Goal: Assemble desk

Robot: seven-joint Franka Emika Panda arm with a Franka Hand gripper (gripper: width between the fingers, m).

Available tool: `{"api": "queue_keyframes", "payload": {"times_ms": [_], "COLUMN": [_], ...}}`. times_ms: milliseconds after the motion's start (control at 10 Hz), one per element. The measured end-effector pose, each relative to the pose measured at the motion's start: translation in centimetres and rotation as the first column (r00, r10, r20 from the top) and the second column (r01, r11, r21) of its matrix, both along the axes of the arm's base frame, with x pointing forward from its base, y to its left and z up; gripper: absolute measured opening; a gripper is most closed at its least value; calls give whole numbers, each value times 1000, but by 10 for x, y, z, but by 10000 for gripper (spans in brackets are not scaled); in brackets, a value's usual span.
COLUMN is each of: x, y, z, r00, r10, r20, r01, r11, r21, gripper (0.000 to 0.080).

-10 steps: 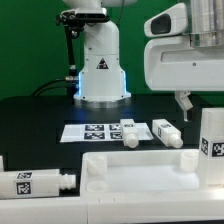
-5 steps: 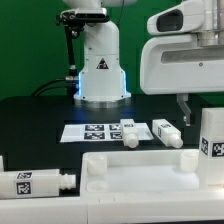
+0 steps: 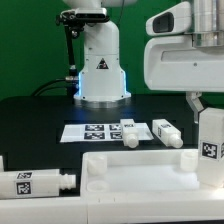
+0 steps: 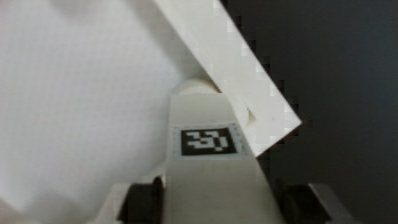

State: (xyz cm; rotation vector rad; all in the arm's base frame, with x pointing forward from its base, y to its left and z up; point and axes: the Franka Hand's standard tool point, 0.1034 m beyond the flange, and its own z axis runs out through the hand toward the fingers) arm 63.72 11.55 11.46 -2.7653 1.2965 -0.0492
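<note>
The desk's white tabletop (image 3: pixel 130 172) lies flat along the front; in the wrist view the tabletop (image 4: pixel 89 90) fills one side. One tagged desk leg (image 3: pixel 209 145) stands upright at the tabletop's corner on the exterior view's right. My gripper (image 3: pixel 198 103) hangs over its top. In the wrist view that leg (image 4: pixel 217 150) runs between the gripper (image 4: pixel 231 205) fingers (image 4: pixel 151 203), whose dark pads lie against both of its sides. Another leg (image 3: pixel 30 183) lies at the front on the exterior view's left.
Two more legs (image 3: pixel 128 132) (image 3: pixel 166 130) lie on the black table behind the tabletop, next to the marker board (image 3: pixel 92 131). The arm's white base (image 3: pixel 100 65) stands at the back centre.
The jaws have closed from wide open onto the upright leg. The visible finger has shifted toward the exterior view's right, over the leg's top.
</note>
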Motion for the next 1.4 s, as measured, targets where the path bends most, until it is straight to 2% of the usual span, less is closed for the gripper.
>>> {"api": "queue_keyframes", "payload": {"times_ms": [100, 200, 300, 500, 600, 700, 800, 900, 1000, 1100, 1200, 1300, 1400], "x": [0, 0, 0, 0, -1, -1, -1, -2, -2, -2, 0, 4, 7], "y": [1, 3, 7, 7, 5, 4, 4, 7, 5, 4, 2, 1, -2], "z": [0, 0, 0, -1, -2, -3, -1, 1, -1, -1, 0, 1, 2], "r00": [976, 908, 833, 850, 925, 983, 1000, 997, 991, 980, 932, 837, 701], "r10": [-217, -415, -546, -521, -375, -184, -23, 76, 130, 196, 360, 544, 711], "r20": [-26, -62, -88, -84, -57, -28, -6, 3, 8, 14, 38, 61, 59], "r01": [218, 419, 552, 527, 379, 185, 24, -76, -130, -197, -360, -539, -701], "r11": [975, 905, 828, 845, 922, 980, 998, 996, 990, 980, 933, 838, 702], "r21": [44, 82, 92, 92, 82, 77, 66, 52, 47, 39, -3, -79, -129], "gripper": [289, 289, 289, 289, 289, 385, 385, 564, 633, 633, 645, 648, 648]}}
